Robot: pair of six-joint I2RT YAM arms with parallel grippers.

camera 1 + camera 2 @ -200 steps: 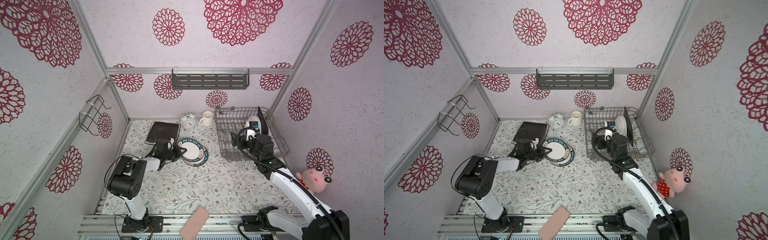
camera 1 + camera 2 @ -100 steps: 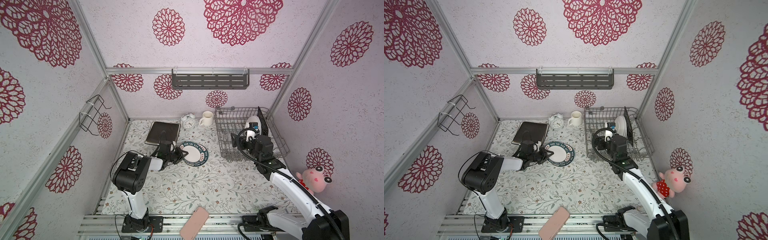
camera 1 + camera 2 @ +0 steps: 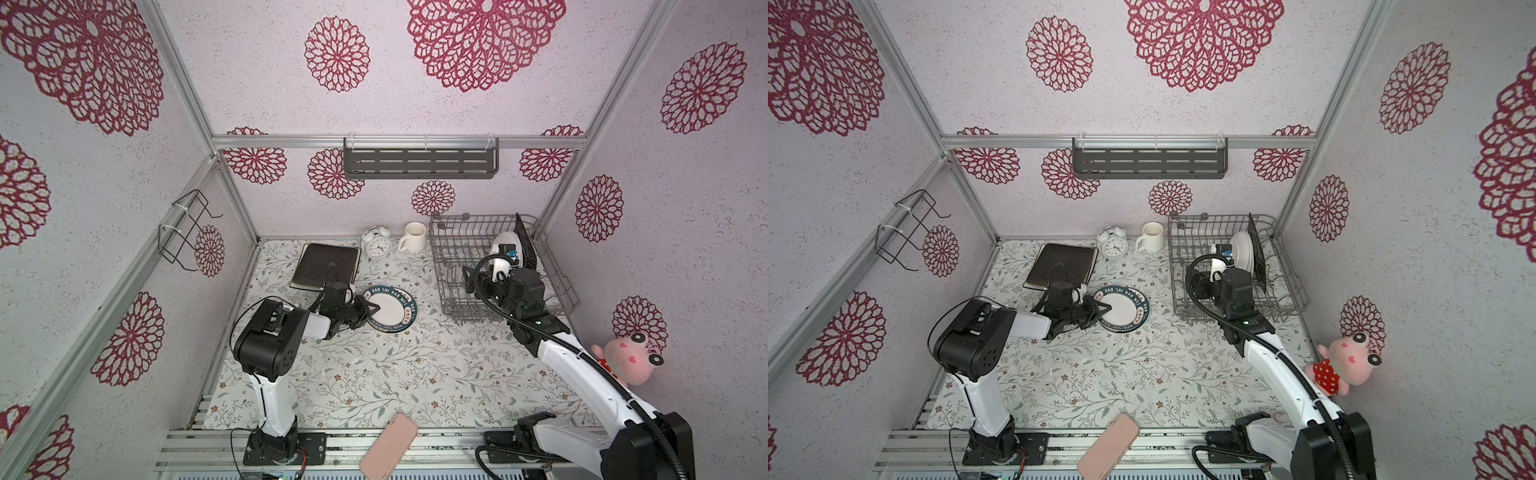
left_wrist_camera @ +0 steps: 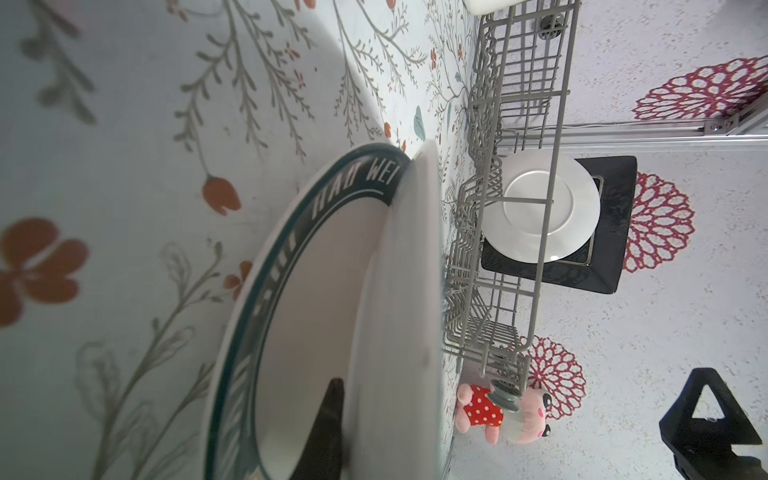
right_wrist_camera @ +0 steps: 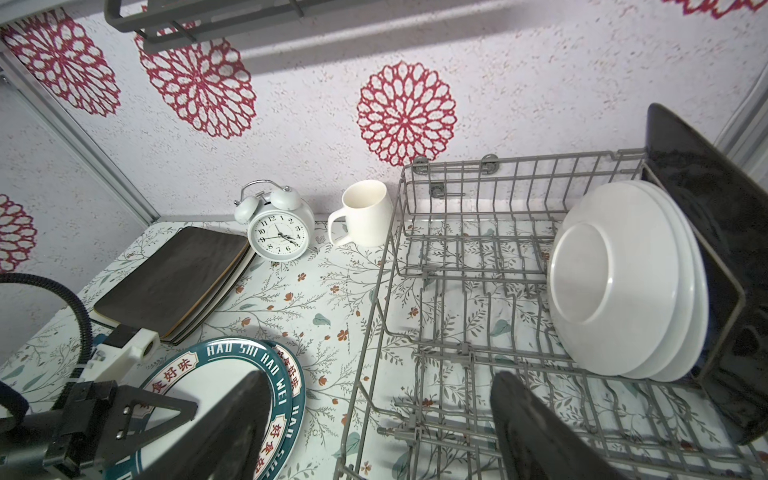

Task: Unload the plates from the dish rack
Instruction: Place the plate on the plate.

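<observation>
My left gripper is shut on the rim of a round lettered plate. The plate is held tilted over a second lettered plate that lies flat on the table. The grey dish rack stands at the back right. Upright in it are round white plates and behind them a black-backed square plate. My right gripper hangs open over the rack's front left part and holds nothing. A stack of square plates lies at the back left.
A white alarm clock and a white mug stand at the back wall between the stack and the rack. A pink flat object lies on the front rail. A pink plush toy hangs on the right wall.
My left arm has lowered the held round plate closer to the lower one. The right arm has hardly moved.
</observation>
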